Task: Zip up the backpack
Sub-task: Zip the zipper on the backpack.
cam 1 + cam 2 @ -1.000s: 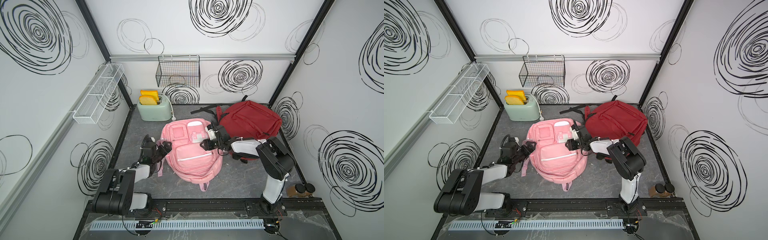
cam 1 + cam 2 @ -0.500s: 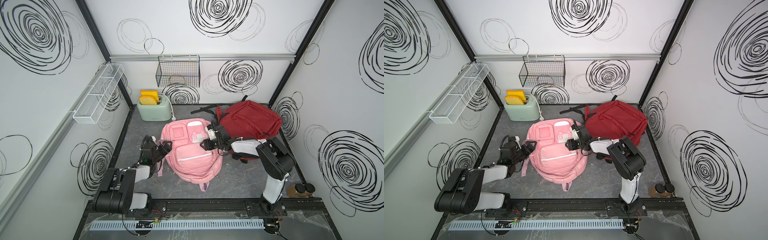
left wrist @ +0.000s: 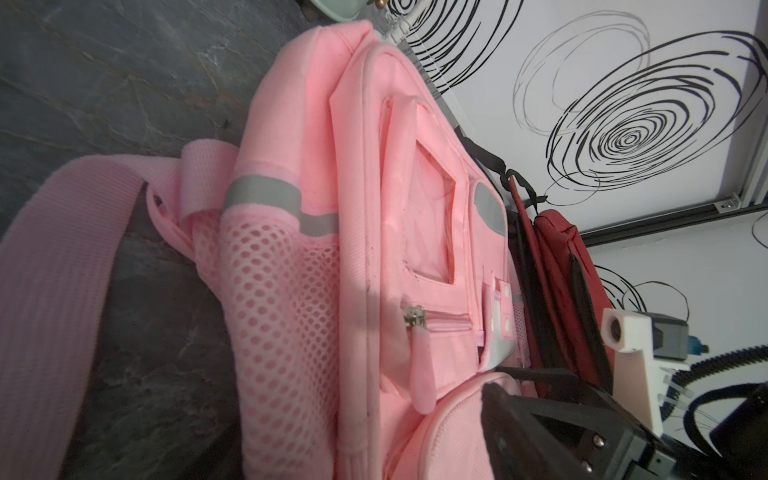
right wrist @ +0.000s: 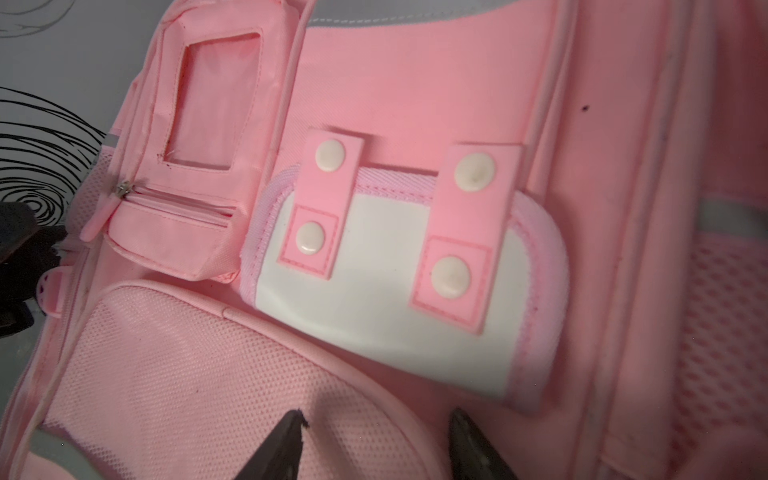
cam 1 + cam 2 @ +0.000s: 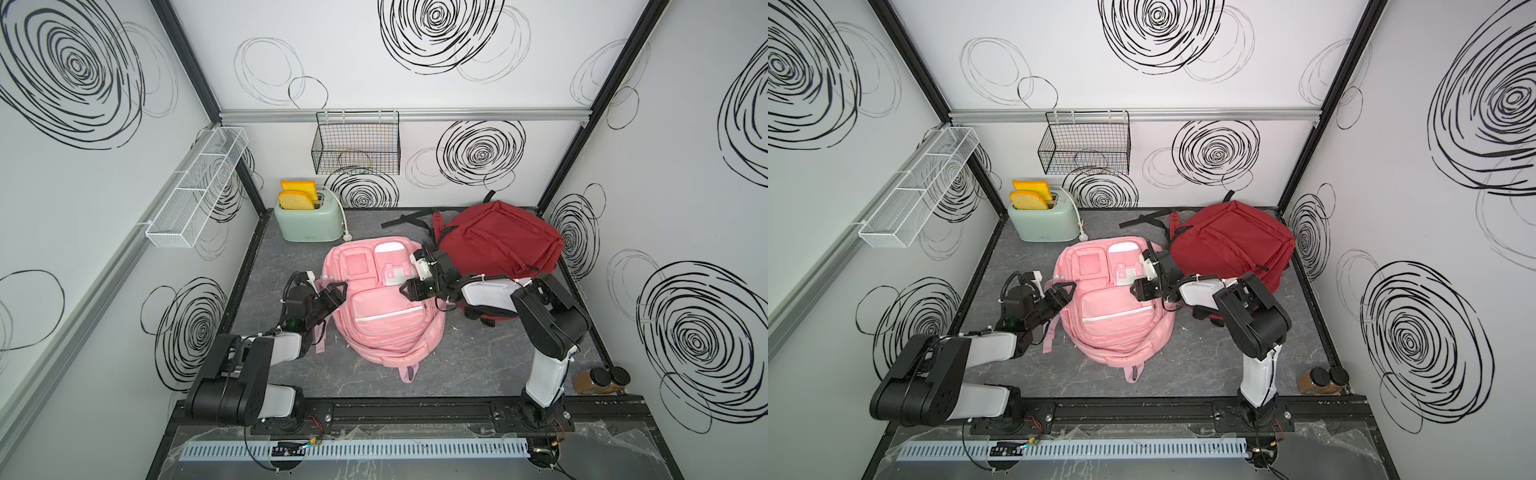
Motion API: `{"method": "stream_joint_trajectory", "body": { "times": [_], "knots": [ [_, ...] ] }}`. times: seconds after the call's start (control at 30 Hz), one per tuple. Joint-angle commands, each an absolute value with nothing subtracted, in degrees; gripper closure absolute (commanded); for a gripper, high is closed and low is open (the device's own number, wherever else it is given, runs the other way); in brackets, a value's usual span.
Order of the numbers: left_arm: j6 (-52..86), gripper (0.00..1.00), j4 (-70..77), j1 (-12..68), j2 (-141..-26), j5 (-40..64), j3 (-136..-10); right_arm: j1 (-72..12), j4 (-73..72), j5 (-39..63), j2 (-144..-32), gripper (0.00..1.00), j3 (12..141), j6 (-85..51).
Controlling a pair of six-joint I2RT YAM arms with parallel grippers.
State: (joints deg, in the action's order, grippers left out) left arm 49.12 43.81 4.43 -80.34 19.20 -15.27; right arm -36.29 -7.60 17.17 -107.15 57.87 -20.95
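Inspection, read off the remote feed, with 12 o'clock at the back wall and 6 o'clock at the arm rail.

1. The pink backpack [image 5: 386, 307] lies flat at the table's centre, front face up, top end toward 6 o'clock.
2. The zipper slider [image 3: 414, 319] of the small window pocket, with its pink pull tab [image 3: 422, 374], sits at the pack's 9 o'clock edge. The zipper track runs from it toward 3 o'clock, across the pack. I cannot tell whether that track is fully closed.
3. The left gripper [image 5: 340, 293] is at the same 9 o'clock edge. The slider lies just beyond its tips, toward 1 o'clock. Its jaws stand apart and I see nothing between them. I judge this arm the nearer one for the pull.
4. The right gripper [image 5: 405, 291] hangs over the pack's 3 o'clock side. In the wrist view its fingertips [image 4: 286, 440] are spread above the mesh front pocket, gripping nothing I can see.
5. Containers: the toaster [image 5: 309, 222] at 11 o'clock holds two toast slices [image 5: 296, 199]. The wire basket [image 5: 356, 151] on the wall at 12 o'clock shows no contents.
6. A red backpack [image 5: 498, 245] lies at 2 o'clock.
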Motion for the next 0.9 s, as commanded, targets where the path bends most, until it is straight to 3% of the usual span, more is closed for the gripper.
{"method": "stream_joint_trajectory", "body": {
  "times": [0.0,0.47,0.87],
  "knots": [
    [49.70,0.24,51.42,6.36,-81.50,21.95,-15.03,-37.72,-3.42,18.71,-110.96,0.41,57.27,-21.14],
    [49.74,0.55,56.88,10.04,-86.46,24.28,-16.27,-42.54,-0.72,18.56,-114.72,0.41,61.50,-18.94],
    [51.87,0.95,58.94,11.10,-84.81,25.54,-14.58,-43.33,4.60,14.24,-111.70,0.41,62.58,-17.61]
  ]
}}
